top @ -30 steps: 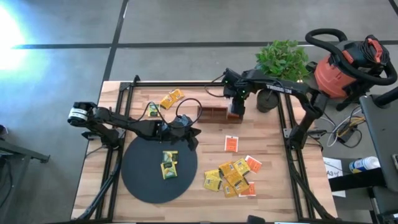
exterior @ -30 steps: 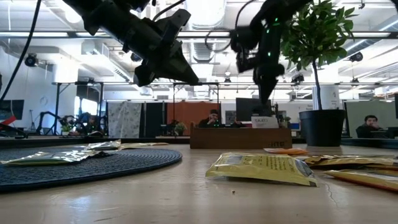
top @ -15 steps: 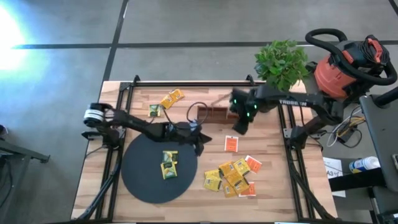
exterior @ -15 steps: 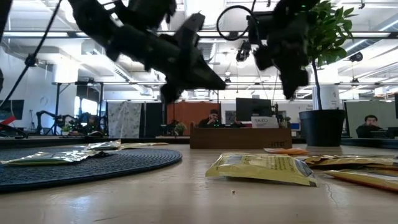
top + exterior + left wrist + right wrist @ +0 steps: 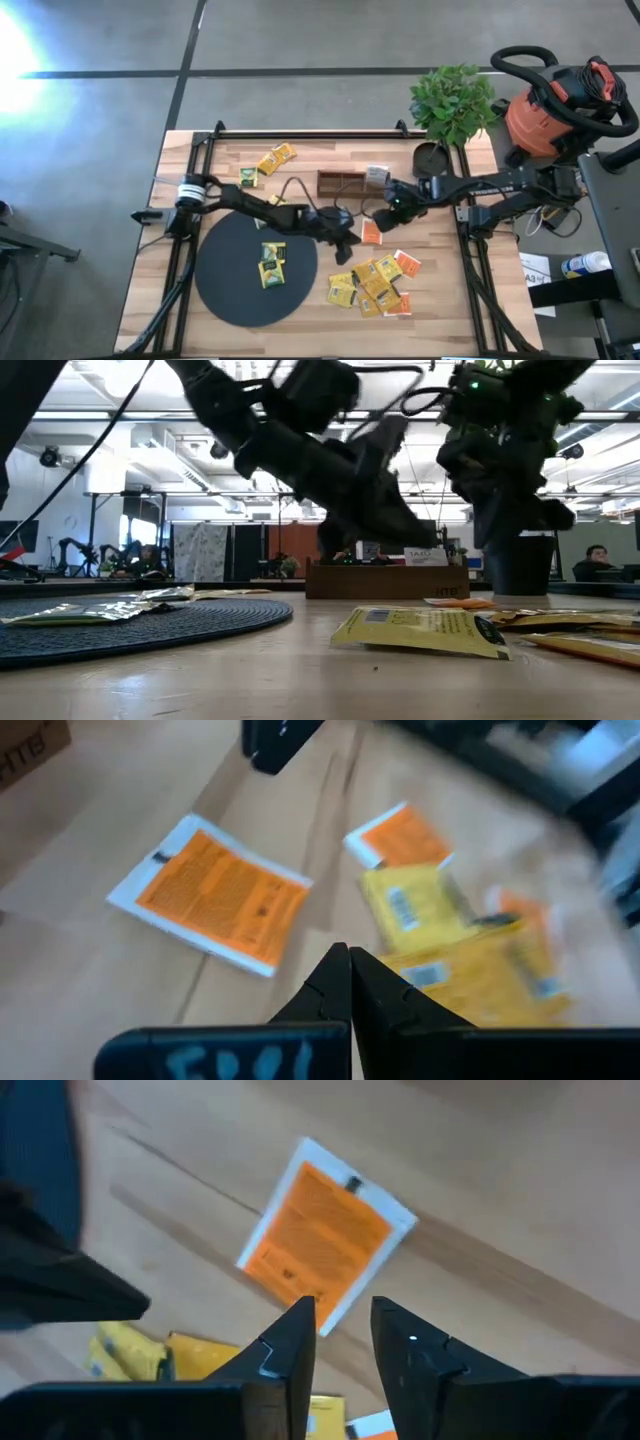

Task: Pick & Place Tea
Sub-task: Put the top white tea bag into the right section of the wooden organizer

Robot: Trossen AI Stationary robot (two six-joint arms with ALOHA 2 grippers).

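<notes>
The tea sachets lie flat on the table. A lone orange sachet lies near the middle, and a pile of yellow and orange sachets lies nearer the table's near edge. Two yellow sachets rest on the black disc. My left gripper is shut and empty, just right of the disc and beside the lone orange sachet. My right gripper hovers at that sachet's far side, open by a narrow gap and holding nothing.
A brown wooden tray stands beyond the grippers, with a pale sachet at its right end. Two more yellow sachets lie at the far left. A potted plant stands at the far right corner. The two grippers are close together.
My left gripper has swept from above the disc's far edge toward the table's right and downward, ending beside the lone orange sachet. My right gripper has left the wooden tray, moving toward the near edge and down to the same sachet. No sachet has moved.
</notes>
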